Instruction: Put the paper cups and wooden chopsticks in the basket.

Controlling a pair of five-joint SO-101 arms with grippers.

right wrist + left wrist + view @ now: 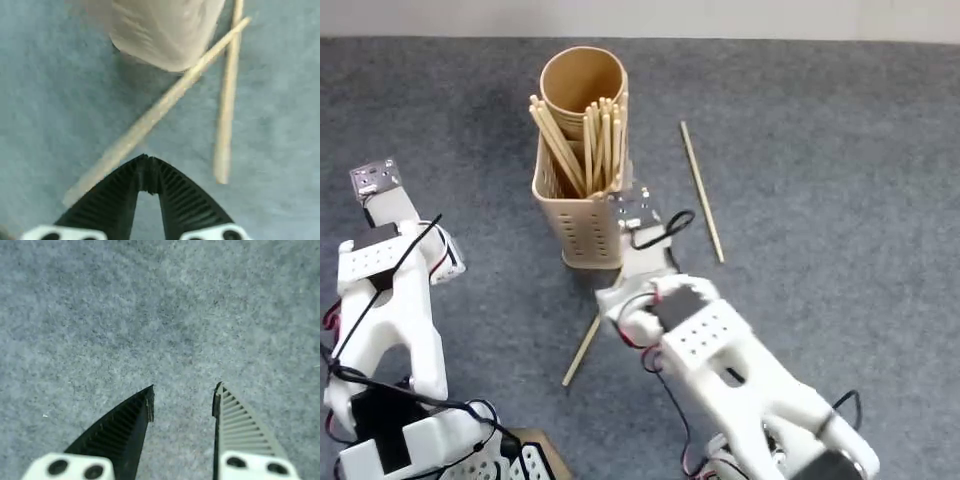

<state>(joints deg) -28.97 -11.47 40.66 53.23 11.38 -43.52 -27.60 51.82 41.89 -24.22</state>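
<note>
A beige perforated basket (582,220) stands upright on the grey carpet, holding a paper cup (582,82) and several wooden chopsticks (598,140). One loose chopstick (702,192) lies to the basket's right. Another chopstick (582,350) lies slanted in front of the basket, partly under the right arm (710,340). My right gripper (148,159) is shut with nothing between its fingers, just short of the slanted chopstick (155,112); a further chopstick (226,100) and the basket's base (160,30) lie beyond. My left gripper (184,400) hangs open over bare carpet.
The left arm (390,290) stands at the left of the table, apart from the basket. Grey carpet stretches free to the right and behind the loose chopstick. A pale strip runs along the far edge (720,18).
</note>
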